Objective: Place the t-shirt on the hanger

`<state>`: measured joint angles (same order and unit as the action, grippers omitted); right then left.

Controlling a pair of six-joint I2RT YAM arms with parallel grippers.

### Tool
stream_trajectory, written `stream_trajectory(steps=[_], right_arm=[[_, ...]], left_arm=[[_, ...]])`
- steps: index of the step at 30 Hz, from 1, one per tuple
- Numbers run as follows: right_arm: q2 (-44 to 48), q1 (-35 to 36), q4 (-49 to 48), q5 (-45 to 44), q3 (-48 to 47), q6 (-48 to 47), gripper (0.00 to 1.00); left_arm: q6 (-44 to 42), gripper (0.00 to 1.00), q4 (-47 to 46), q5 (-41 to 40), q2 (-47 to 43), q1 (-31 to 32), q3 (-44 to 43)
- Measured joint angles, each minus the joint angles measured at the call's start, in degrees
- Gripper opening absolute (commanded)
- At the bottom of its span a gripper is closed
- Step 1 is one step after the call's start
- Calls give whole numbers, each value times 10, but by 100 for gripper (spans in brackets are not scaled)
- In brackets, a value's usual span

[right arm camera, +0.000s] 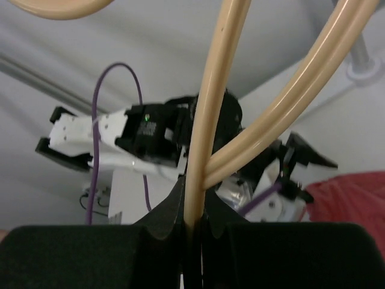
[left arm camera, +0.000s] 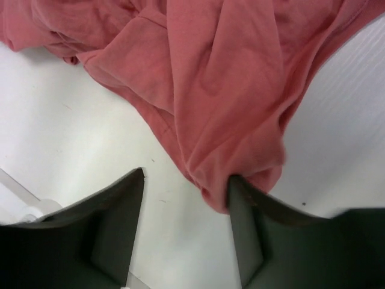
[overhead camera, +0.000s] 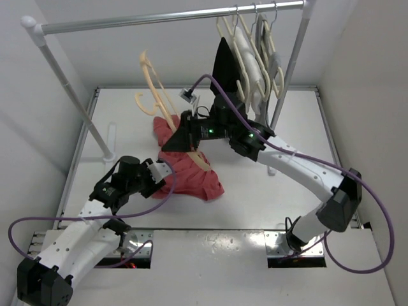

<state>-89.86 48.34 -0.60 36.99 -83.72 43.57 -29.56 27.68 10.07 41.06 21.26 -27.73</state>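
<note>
We find the left gripper (left arm camera: 186, 180) with its jaws spread apart and bare table (left arm camera: 72, 138) showing in the gap between them. It pinches nothing. One finger (left arm camera: 255, 232), on the right of the wrist view, touches a hanging fold at the edge of the t-shirt (left arm camera: 228, 90). The other finger stands clear of the cloth. From above, this gripper (overhead camera: 162, 175) sits low at the near left edge of the t-shirt (overhead camera: 191, 178), which lies crumpled in a heap on the table (overhead camera: 242, 210), roughly midway between the two arms. The right gripper (right arm camera: 192, 198) has its jaws pressed together on a thin bar of the hanger (right arm camera: 207, 108), with a second bar of the frame branching off just above the grip. In the overhead view the right gripper (overhead camera: 185, 137) holds the hanger (overhead camera: 156, 95) raised above the far part of the garment and tilted, one shoulder end uppermost and its hook jutting out to the left. The hanger's lower end is in the air above the red cloth. Beyond, a rail (overhead camera: 159, 18) spans the far side of the table, carrying several cream-white hangers (overhead camera: 255, 57) and a black garment (overhead camera: 226, 64) at its right end, well apart from the t-shirt.
</note>
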Motion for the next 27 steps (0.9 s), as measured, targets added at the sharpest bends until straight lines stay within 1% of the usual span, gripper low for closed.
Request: stream_trajectory(steps=[4,5,6,7,11,14,18,21,24,25,27], right_arm=[[52,-6,65,16,46,-38,0],[62,-7,85,20,54,-51,0],[79,-10,103,23,70,-59,0],[90,-10,118,27,83,-66,0],[129,-13,167,49,145,-88,0],[154,-13,210,58,192,-96,0],[174,-13,267,75,212,-114,0],[187,-13,296,84,215,-127,0],[194,-11,316,87,218,-139,0],[194,-10,322,89,219,-141,0],[191,-8,336,94,220,-149,0]], left_arm=[[-61,73,4,-3,-16,0,2],[-92,76,7,-7,-33,0,4],[-115,81,10,-8,-52,0,7],[-139,83,14,-9,-74,0,9],[-214,90,24,12,-167,0,11],[-231,91,29,58,-207,0,-8],[-221,92,16,111,-187,0,-63],[-214,92,-5,143,-136,0,-118],[-225,95,-21,184,-77,0,-155],[-230,100,-24,198,-55,1,-164],[-240,100,-25,217,-12,2,-175]])
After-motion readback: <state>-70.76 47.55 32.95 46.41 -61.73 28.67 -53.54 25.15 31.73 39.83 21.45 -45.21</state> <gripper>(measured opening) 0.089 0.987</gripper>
